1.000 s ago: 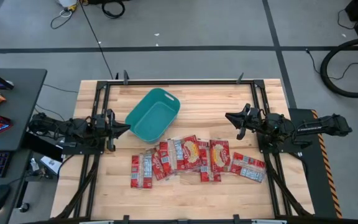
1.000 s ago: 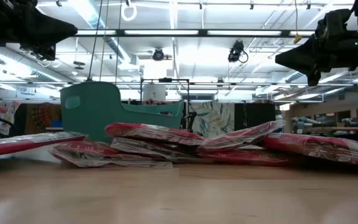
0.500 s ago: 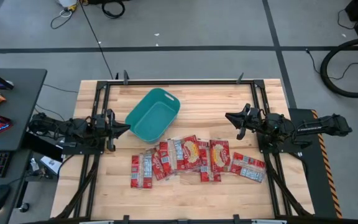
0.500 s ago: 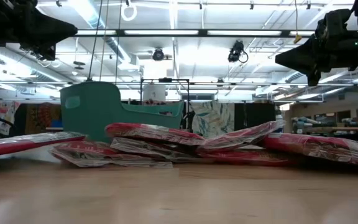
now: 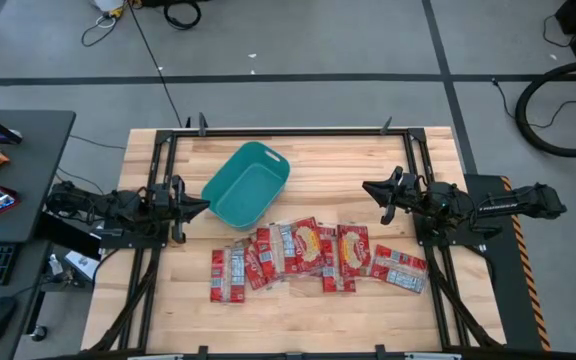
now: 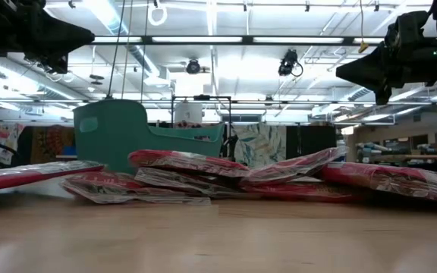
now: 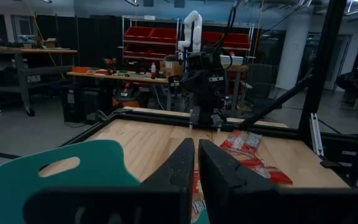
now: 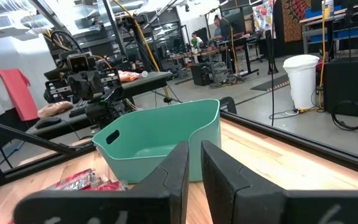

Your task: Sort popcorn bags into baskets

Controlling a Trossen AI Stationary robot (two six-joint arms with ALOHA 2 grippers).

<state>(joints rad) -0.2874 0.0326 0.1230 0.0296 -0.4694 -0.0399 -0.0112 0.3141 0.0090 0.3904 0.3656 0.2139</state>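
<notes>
left claw [image 5: 204,206]: clenched, empty, beside teal basket [image 5: 247,185] | popcorn bags [image 5: 313,255]: overlapping row across the near-centre surface [image 5: 318,155], long axis left–right, left end nearer left claw | right claw [image 5: 370,188]: clenched, empty, above row's right end

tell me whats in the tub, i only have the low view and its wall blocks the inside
Observer: Nothing. From above, the tub is empty.
Operator: how many bags, they overlap from here
Observer: About eight bags, in a loose row on the table, on the side of the tub nearer the low camera.
Operator: which arm is which up top
Observer: The left tool is just beside the tub; the right tool is across the table. Both are shut and hold nothing.
</notes>
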